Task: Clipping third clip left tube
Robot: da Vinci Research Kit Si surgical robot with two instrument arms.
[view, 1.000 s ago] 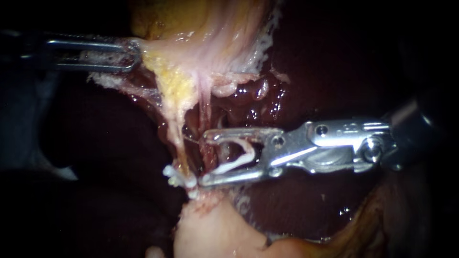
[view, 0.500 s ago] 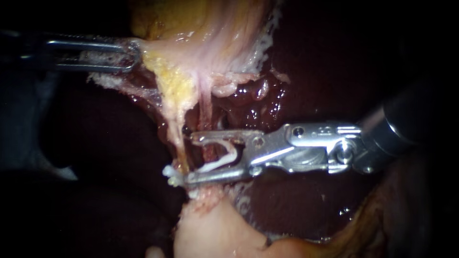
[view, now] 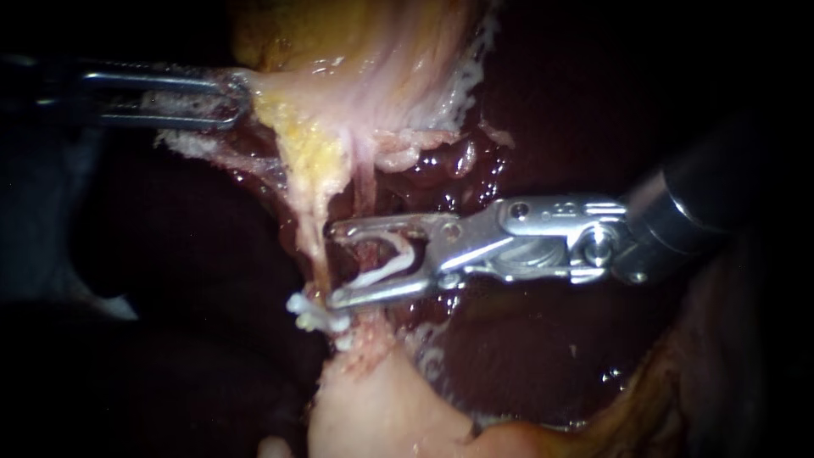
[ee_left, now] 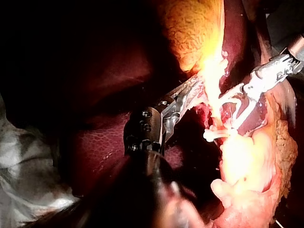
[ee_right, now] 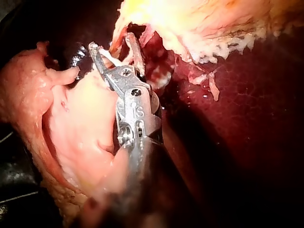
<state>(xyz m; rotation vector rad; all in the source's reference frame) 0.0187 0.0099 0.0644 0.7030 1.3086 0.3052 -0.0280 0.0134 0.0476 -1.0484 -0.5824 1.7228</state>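
Observation:
My left instrument (view: 231,98) comes in at the upper left, jaws shut on the edge of the gallbladder (view: 373,51), holding it taut. Two tubes hang from it: a yellowish left tube (view: 319,242) and a reddish one (view: 367,254) beside it. My right instrument (view: 333,263) has open jaws carrying a white clip (view: 386,265). The reddish tube stands between the jaws, and their tips reach the left tube. White clips (view: 312,319) sit lower on the left tube. In the right wrist view the jaws (ee_right: 111,42) straddle thin strands under the gallbladder.
Dark red liver (view: 551,119) lies behind and around the tubes. A pale pink lump of tissue (view: 381,411) rises under the clips. In the left wrist view my left instrument (ee_left: 190,95) pulls the tissue, with the right instrument's jaws (ee_left: 232,107) just beyond.
My right instrument has slid leftward and slightly up along the tissue. Its jaw tips have gone from beside the reddish tube to the edge of the left tube. The left instrument holds still.

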